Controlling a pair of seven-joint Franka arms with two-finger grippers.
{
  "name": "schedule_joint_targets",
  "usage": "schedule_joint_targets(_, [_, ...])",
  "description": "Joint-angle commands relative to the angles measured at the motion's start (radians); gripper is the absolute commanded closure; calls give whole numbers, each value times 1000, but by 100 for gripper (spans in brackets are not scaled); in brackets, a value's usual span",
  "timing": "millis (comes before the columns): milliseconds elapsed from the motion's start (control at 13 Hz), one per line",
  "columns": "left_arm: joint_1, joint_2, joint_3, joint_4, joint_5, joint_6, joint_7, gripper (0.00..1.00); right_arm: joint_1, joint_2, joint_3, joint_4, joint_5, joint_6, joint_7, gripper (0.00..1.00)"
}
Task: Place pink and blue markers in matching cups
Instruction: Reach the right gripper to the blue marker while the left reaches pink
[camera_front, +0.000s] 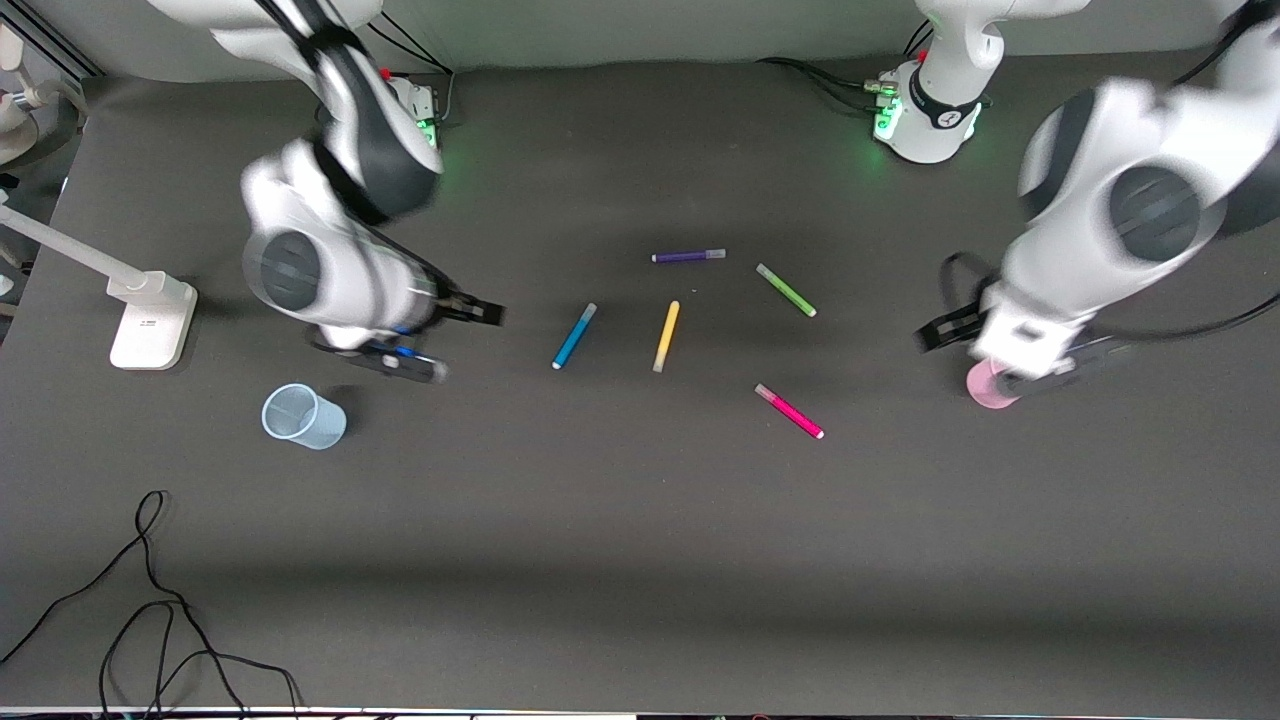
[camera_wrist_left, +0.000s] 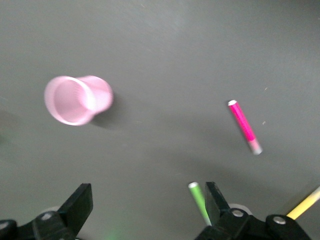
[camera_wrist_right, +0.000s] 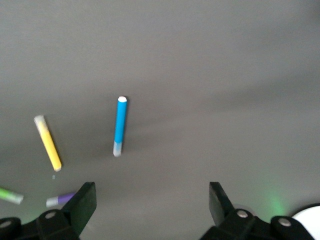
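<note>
The blue marker (camera_front: 574, 336) lies mid-table; it also shows in the right wrist view (camera_wrist_right: 120, 126). The pink marker (camera_front: 789, 411) lies nearer the front camera, toward the left arm's end, and shows in the left wrist view (camera_wrist_left: 245, 127). The pale blue cup (camera_front: 303, 416) stands toward the right arm's end. The pink cup (camera_front: 988, 390) stands at the left arm's end, partly hidden by the left hand; the left wrist view shows it whole (camera_wrist_left: 77, 99). My right gripper (camera_front: 455, 340) (camera_wrist_right: 152, 205) is open and empty, between the blue cup and blue marker. My left gripper (camera_front: 985, 355) (camera_wrist_left: 148, 205) is open and empty beside the pink cup.
A yellow pen (camera_front: 666, 336) lies beside the blue marker, a green pen (camera_front: 786, 290) and a purple pen (camera_front: 689, 256) farther from the front camera. A white stand (camera_front: 150, 320) is at the right arm's end. A black cable (camera_front: 150, 600) lies near the front edge.
</note>
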Motion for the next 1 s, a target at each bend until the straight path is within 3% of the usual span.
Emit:
schedule_joint_targets(0, [-52,184,4,58,3,113,-183,0,16,129,-5,30,57,74,62,0])
schedule_joint_targets(231, [-66,325,1,58,-46,300,-287,2,68,238,-3,24,118,211,136,0])
schedule_joint_targets(692, [-113,447,1,87,-208,383,-494,7,99,320,-5,1,120,360,162,1])
schedule_joint_targets(769, [-115,450,1,89,-215,391,-530,8,99,326,-5,-4,120,378,161,2])
schedule_joint_targets(923, [-136,462,1,86,-242,411,-583,12,99,340,-5,-4,120,396,156,17])
